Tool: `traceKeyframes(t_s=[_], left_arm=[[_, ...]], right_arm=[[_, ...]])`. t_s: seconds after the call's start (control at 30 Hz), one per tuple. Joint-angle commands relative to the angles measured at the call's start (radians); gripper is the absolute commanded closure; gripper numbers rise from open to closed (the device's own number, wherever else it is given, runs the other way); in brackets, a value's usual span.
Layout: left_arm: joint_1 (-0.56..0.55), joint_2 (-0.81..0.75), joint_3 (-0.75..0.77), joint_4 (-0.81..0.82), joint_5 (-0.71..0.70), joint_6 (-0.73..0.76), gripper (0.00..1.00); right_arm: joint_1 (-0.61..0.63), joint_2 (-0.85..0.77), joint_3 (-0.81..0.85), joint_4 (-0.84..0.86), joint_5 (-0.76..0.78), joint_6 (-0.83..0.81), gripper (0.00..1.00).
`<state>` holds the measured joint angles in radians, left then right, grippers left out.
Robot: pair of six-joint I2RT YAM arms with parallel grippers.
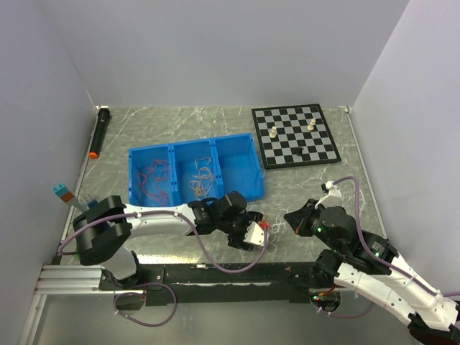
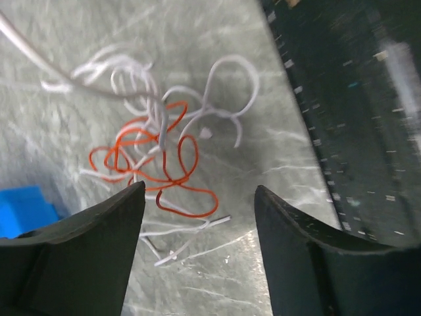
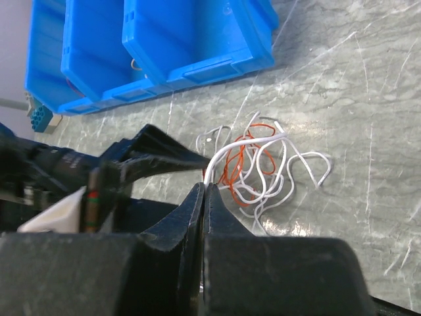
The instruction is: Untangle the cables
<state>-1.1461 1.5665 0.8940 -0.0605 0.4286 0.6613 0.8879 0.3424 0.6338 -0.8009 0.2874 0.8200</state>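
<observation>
A loose knot of thin cables, white loops wound through orange ones, lies flat on the marbled table, just in front of the blue bin whose left and middle compartments hold more wires. The heap has no clear long axis; it is a rough clump, with the orange loops at its core and white ends straying outward. One white strand rises out of the clump and runs in a fairly straight line to the tip of the right gripper, whose jaws are pressed fully together and appear to pinch that strand's end. Seen from that gripper, the clump sits just ahead of the fingertips and a little to the right. The left gripper is the nearer of the two to the body of the tangle: it hangs close over the table with its jaws spread wide and nothing between them. The clump lies directly ahead of those jaws, and the nearest orange loop reaches into the gap, closer to the left finger. From this side the lifted white strand crosses above the heap and leaves toward the far left. The coming move seems to depend on this opposition: one arm holds a strand out one way while the open jaws face the orange core from the other side, ready to close on it.
</observation>
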Motion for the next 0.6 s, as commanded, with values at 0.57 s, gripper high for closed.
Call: traceKeyframes(t_s=[0.57], left_arm=[[0.045, 0.004, -0.038, 0.121, -0.008, -0.089, 0.31]], right_arm=[[0.008, 0.007, 0.012, 0.063, -0.021, -0.012, 1.00]])
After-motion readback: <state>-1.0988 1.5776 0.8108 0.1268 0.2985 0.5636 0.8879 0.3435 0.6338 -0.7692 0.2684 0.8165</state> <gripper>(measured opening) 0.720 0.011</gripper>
